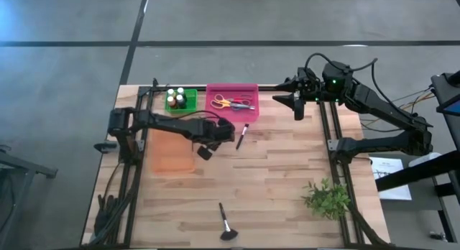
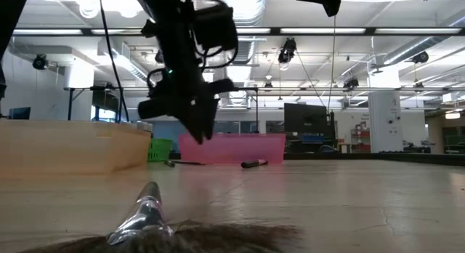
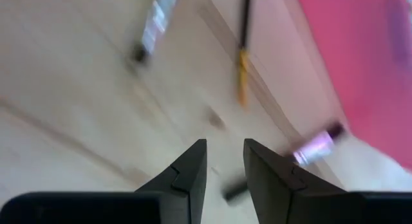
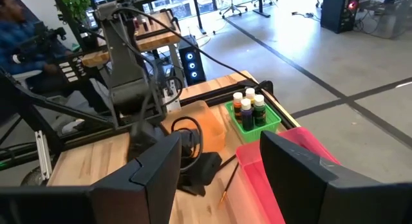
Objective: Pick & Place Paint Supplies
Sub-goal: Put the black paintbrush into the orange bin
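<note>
My left gripper hangs above the wood table between the orange tray and the pink tray, fingers pointing down and narrowly open, holding nothing; the low view shows it clear of the table. A dark brush with a pale ferrule lies flat on the table beside it and appears blurred in the left wrist view. A thin orange-banded brush lies near the pink tray. Scissors lie in the pink tray. Paint bottles stand in a green bin. A fan brush lies by the near edge. My right gripper waits half open over the far right.
The green plant sprig lies at the near right. Black frame rails run along both sides of the table. Bare wood stretches across the middle and near parts. A person sits beyond the table.
</note>
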Tool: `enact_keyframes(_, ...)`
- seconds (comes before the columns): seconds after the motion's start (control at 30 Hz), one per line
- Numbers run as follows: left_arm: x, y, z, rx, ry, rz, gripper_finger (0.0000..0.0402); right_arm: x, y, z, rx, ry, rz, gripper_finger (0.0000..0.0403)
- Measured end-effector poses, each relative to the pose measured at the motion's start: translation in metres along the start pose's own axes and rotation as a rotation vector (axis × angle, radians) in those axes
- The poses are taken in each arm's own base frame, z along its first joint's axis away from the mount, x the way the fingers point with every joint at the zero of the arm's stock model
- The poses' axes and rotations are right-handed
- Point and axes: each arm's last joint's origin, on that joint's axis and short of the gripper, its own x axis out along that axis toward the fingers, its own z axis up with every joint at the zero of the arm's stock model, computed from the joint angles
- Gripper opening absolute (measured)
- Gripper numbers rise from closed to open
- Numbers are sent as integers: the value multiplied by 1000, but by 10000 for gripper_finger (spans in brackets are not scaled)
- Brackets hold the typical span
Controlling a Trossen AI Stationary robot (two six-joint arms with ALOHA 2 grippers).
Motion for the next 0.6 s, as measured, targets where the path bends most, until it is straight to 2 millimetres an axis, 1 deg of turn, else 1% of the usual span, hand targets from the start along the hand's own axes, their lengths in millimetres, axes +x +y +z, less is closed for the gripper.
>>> enact_keyframes(0.1, -8, -6, -10, -3, 41, -49, 110, 0, 0, 0, 1, 0, 0, 207)
enact_keyframes(0.2, -9, -7, -12, 2, 34, -67, 110, 0, 0, 0, -1, -1, 0, 207)
enact_keyframes(0.27, 2, -4, -11, 4, 24, -63, 110, 0, 0, 0, -2, -1, 0, 207)
enact_keyframes(0.33, 19, 0, -10, -4, 28, -64, 110, 0, 0, 0, -3, -1, 0, 207)
enact_keyframes(0.43, 42, 2, -15, -30, 92, -119, 110, 0, 0, 0, 0, -1, 4, 207)
enact_keyframes(0.5, 49, 2, -14, -44, 101, -128, 110, -1, 1, 0, 6, 0, 7, 207)
enact_keyframes(0.6, 49, 3, -11, -45, 61, -124, 110, -5, 2, 1, 9, -5, 9, 207)
